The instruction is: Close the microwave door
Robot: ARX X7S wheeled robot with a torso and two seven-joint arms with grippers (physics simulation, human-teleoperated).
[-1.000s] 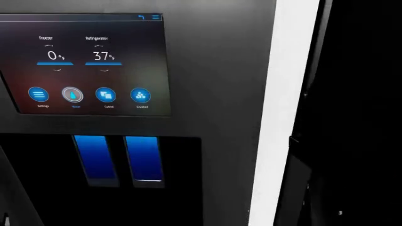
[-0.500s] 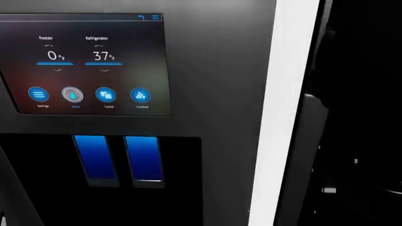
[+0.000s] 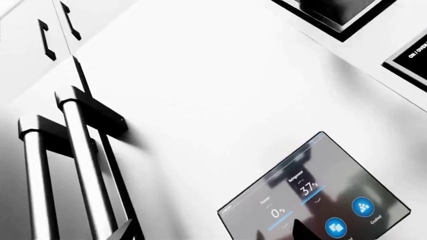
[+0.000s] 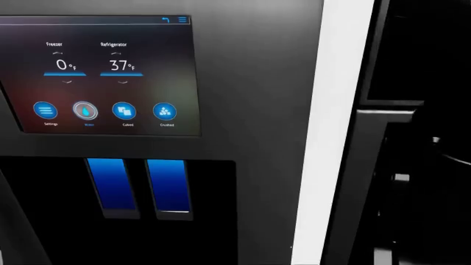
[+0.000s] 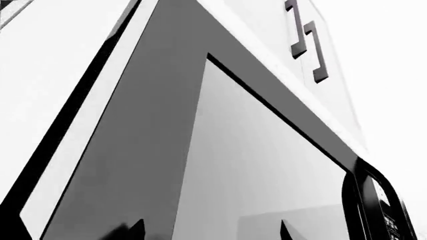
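Right of the fridge touchscreen point(image 4: 99, 74) and white strip point(image 4: 335, 132): microwave door point(image 5: 260, 170), glossy, filling the right wrist view. Jaw states: cannot tell; nothing visibly held.

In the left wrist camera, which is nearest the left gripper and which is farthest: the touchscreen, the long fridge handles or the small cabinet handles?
1. touchscreen and fridge handles, one on either side of the left gripper: too close to call.
2. cabinet handles, far beyond both.
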